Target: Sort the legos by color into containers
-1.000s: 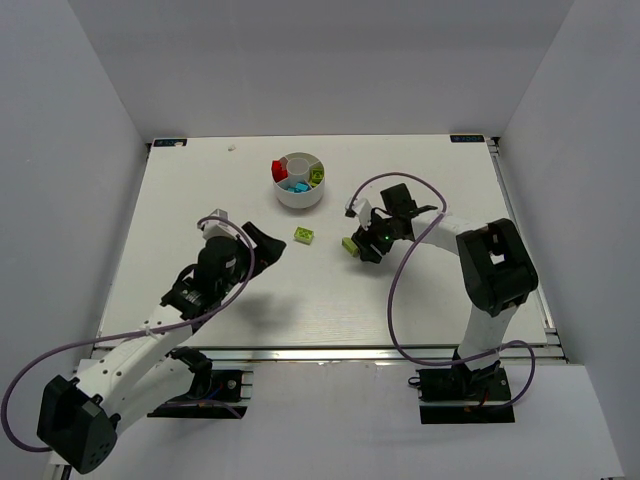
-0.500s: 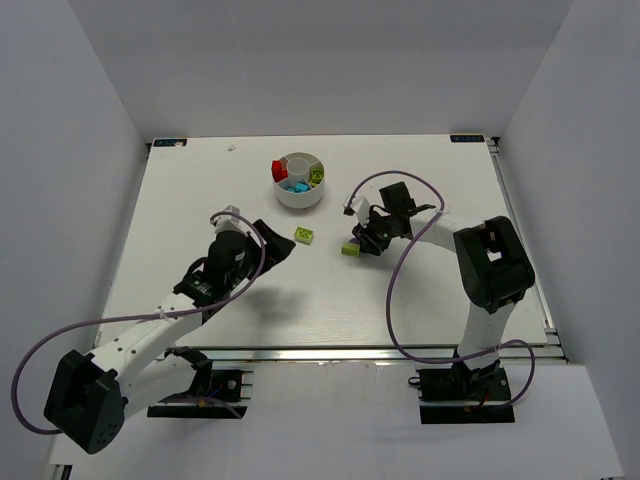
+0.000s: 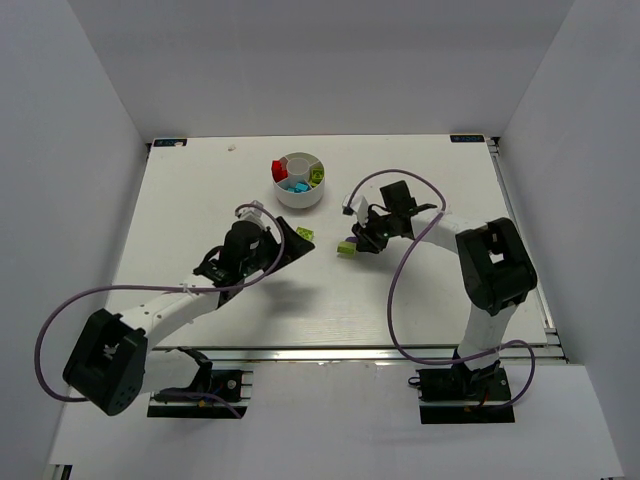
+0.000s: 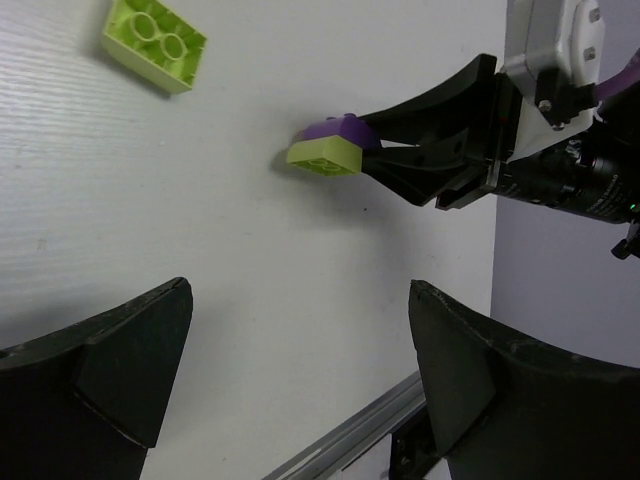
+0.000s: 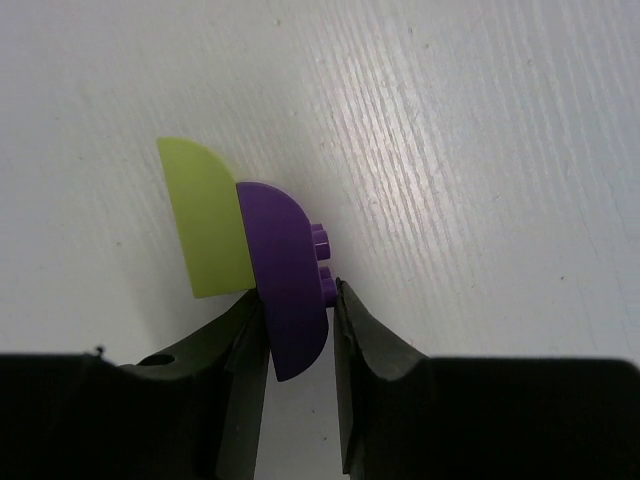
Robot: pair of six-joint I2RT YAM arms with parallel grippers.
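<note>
My right gripper is shut on a purple brick that is stuck to a lime green brick; the pair hangs just above the table, seen also in the left wrist view. A loose lime green brick lies on the table, top left in the left wrist view. My left gripper is open and empty, well above the table. The round white dish at the back holds red, cyan and lime green bricks in its wedges.
The right arm's purple cable loops over the table's right half. A metal rail runs along the table's near edge. A small white speck lies at the back left.
My left arm has reached forward and right, bringing its open gripper nearer to the brick pair in my right gripper. My right gripper has kept the brick pair almost in place.
</note>
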